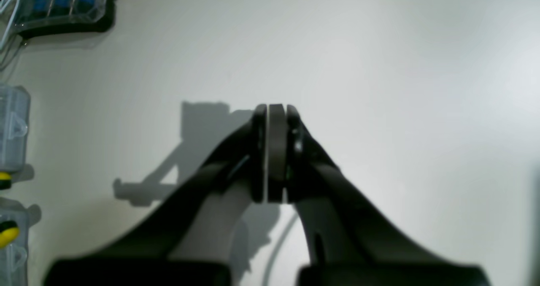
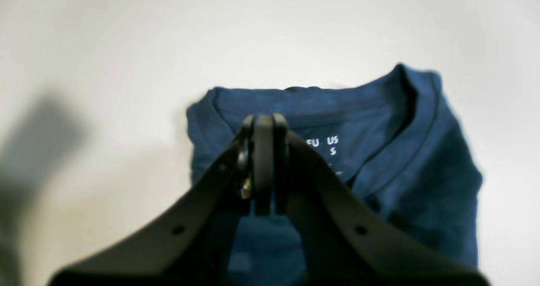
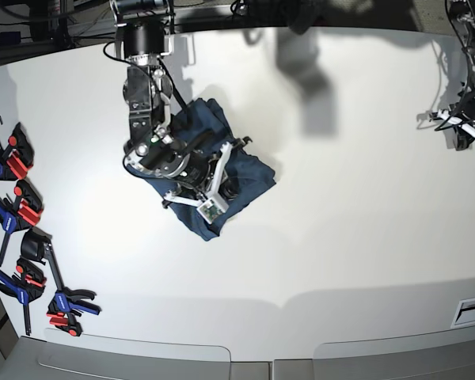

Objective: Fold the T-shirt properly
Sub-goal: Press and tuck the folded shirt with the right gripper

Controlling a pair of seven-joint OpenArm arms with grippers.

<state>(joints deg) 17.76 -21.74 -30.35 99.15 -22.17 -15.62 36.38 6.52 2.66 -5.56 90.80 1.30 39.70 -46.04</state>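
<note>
The T-shirt point(image 2: 405, 151) lies on the white table as a compact dark navy bundle, its collar and pale neck label point(image 2: 323, 145) facing up. In the base view the T-shirt point(image 3: 249, 168) sits left of centre, partly covered by the arm. My right gripper point(image 2: 263, 119) hovers over the bundle just short of the collar, jaws pressed together with no cloth between them; in the base view my right gripper point(image 3: 226, 184) is above the shirt's middle. My left gripper point(image 1: 276, 109) is shut and empty over bare table, far from the shirt, at the table's right edge point(image 3: 461, 136).
Several red, blue and black clamps point(image 3: 16, 170) lie along the table's left side, with more near the front left point(image 3: 59, 303). Clear plastic boxes point(image 1: 12, 128) stand at the left of the left wrist view, another point(image 1: 63, 3) at its top left. A white tag point(image 3: 471, 310) sits front right.
</note>
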